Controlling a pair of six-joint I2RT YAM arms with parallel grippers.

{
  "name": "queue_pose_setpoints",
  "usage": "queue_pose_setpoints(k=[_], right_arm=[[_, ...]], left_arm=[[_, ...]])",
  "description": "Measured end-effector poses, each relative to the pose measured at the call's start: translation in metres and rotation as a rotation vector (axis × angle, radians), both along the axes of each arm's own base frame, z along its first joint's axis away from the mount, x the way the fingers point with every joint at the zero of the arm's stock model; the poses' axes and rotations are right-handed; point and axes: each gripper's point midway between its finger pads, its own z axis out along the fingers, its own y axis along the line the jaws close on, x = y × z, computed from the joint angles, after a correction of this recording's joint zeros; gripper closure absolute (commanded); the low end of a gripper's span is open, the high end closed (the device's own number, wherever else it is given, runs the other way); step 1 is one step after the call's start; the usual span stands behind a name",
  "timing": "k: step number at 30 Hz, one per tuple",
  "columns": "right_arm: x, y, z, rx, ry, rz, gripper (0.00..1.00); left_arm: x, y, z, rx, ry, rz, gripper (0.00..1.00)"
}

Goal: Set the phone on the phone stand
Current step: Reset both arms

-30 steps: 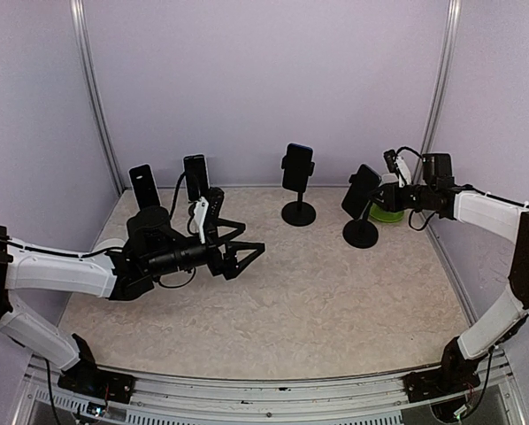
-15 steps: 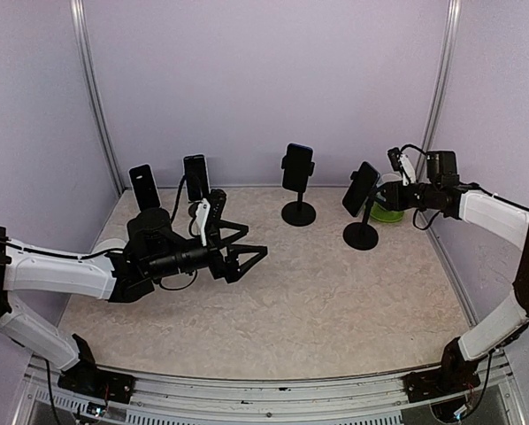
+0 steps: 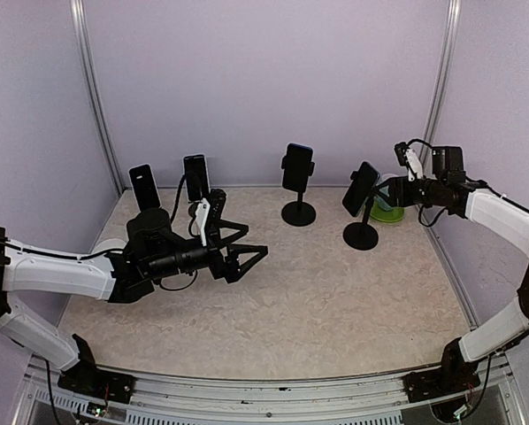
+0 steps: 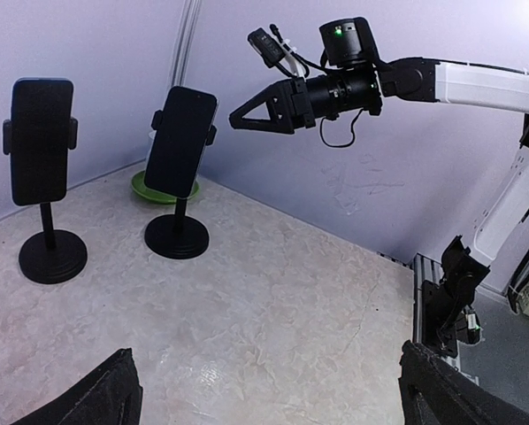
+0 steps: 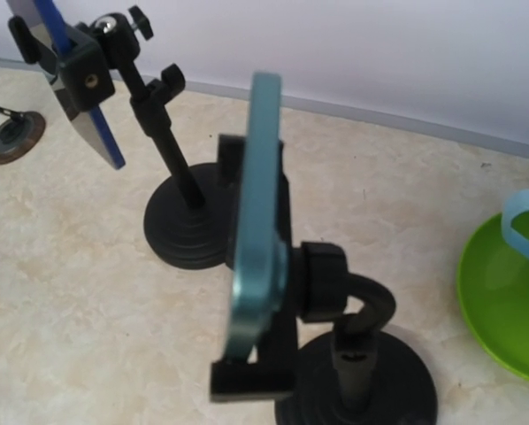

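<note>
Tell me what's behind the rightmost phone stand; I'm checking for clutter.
A green plate, partly covered by the phone and stand. A pale blue thing sits on it; what it is can't be told.

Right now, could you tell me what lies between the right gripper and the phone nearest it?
Nothing: a bare gap separates the right gripper from the phone, clearest in the left wrist view.

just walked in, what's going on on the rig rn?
The phone sits tilted in the clamp of the rightmost stand. The right gripper hangs in the air just beside it, touching nothing, so the placement looks done. The left gripper hovers over the table with its fingers wide open and empty.
</note>
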Motion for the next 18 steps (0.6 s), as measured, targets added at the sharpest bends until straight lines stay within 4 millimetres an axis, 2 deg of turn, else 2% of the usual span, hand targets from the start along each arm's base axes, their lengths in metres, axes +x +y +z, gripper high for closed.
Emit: queue_pose_setpoints(k=[12,18], right_arm=[[-0.004,0.0,0.008,0.005,-0.015,-0.002,0.31],[-0.014,-0.002,0.025,0.023,-0.035,-0.015,0.27]], left_arm=[[0.001,0.0,0.0,0.0,0.0,0.007,0.01],[0.001,-0.002,0.002,-0.007,-0.006,0.003,0.01]])
